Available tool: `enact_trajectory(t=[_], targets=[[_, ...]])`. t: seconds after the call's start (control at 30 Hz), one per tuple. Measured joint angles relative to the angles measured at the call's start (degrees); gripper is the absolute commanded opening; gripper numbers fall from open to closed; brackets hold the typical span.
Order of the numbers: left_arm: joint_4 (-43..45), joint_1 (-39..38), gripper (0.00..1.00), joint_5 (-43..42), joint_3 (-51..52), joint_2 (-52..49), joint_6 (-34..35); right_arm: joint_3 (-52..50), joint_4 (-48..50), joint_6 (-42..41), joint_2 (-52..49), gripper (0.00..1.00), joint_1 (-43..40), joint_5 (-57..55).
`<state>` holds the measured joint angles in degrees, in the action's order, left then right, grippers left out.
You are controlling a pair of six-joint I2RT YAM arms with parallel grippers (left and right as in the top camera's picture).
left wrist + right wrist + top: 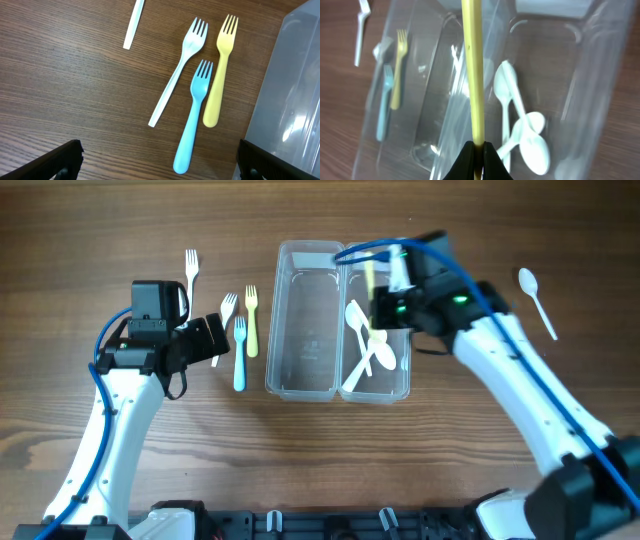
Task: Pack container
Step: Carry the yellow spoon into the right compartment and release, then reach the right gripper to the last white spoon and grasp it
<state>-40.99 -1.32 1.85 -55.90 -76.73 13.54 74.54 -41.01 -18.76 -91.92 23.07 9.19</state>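
Observation:
Two clear containers stand side by side. The left container [272, 330] holds nothing I can see; the right container [405, 375] holds several white spoons [362, 340] [520, 125]. My right gripper [385, 305] [478, 150] is shut on the handle of a yellow utensil [369, 277] [472, 70] above the right container, near the wall it shares with the left one. The utensil's head is out of view. My left gripper [212, 340] [160, 152] hangs open over the table, with nothing between its fingers.
Left of the containers lie a blue fork [240, 350], a yellow fork [251, 320] [220, 75] and a white fork [227, 315] [182, 65]. Another white fork [191, 270] lies further back. A white spoon [535, 300] lies at the far right.

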Motion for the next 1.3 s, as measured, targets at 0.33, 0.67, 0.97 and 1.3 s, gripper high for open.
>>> enact_trajectory(t=[0.33,0.67,0.97,1.3], targets=[[0.0,0.0,1.0,0.0,0.0,0.0,0.0,-1.31,1.36,-1.53,-6.16,0.57,2.54,-4.55],[0.0,0.0,1.0,0.0,0.0,0.0,0.0,0.39,1.46,-2.01,5.51,0.81,-5.7,-17.31],[-0.09,0.0,1.0,0.0,0.0,0.0,0.0,0.74,10.29,9.92,4.2,0.73,-26.99,-26.69],[-0.04,0.0,1.0,0.0,0.0,0.0,0.0,0.83,13.66,38.45,-9.77,0.65,-44.37,-10.64]])
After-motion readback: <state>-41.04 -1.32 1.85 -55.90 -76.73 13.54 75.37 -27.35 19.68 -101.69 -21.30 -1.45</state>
